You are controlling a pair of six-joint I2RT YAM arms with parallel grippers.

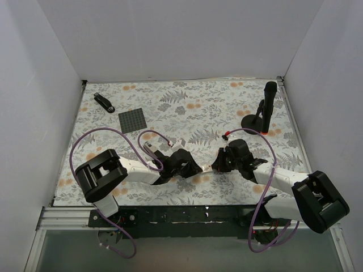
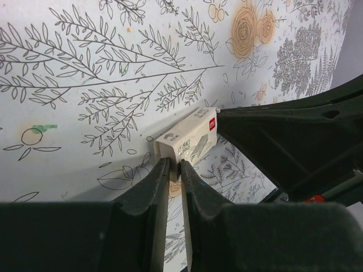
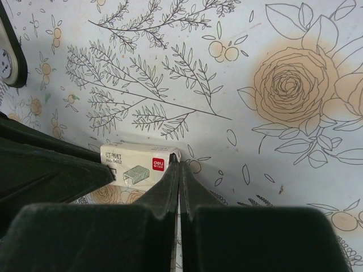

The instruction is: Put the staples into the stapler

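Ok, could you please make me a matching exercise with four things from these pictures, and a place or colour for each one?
Things:
1. stapler
2. staples box
3. square plate
4. stand

Descriptions:
A. grey, lying flat
B. upright, far right
C. whitish, near middle
D. black, slim, far left

Pairs: 1-D, 2-C, 3-A, 4-B.
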